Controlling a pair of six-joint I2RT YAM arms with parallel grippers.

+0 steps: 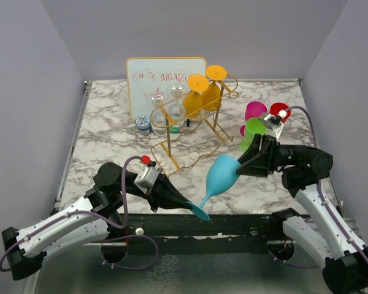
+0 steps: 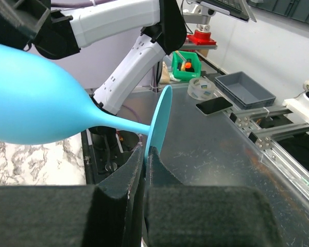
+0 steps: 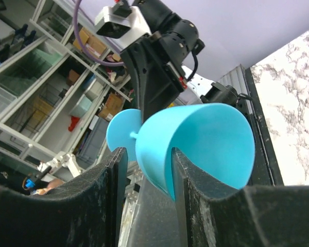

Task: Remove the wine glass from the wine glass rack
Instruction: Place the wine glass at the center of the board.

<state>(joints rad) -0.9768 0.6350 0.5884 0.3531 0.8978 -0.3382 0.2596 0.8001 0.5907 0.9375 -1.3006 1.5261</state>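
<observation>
A blue wine glass (image 1: 224, 171) hangs tilted between two robot arms above the near edge of a marbled worktop (image 1: 110, 135), well clear of the gold wire rack (image 1: 190, 116). The glass lies with its bowl up toward the right arm and its foot down toward the left arm.

The left claw (image 1: 193, 208) is pressed together on the rim of the round foot, and its wrist camera shows the thin disc pinched edge-on between the dark fingers (image 2: 146, 154). The right claw (image 1: 240, 164) is spread about the bowl's mouth. Its wrist view shows one finger (image 3: 118, 170) just beside the bowl with a slit of daylight between them. The other finger (image 3: 177, 175) crosses in front of the blue wall, and contact there cannot be made out.

On the rack at the back, two orange glasses (image 1: 199, 98) and some clear ones (image 1: 165, 101) hang upside down on the slanted rails. Behind it leans a whiteboard (image 1: 153, 70). Pink (image 1: 254, 110) and green (image 1: 254, 128) cups sit at the right.
</observation>
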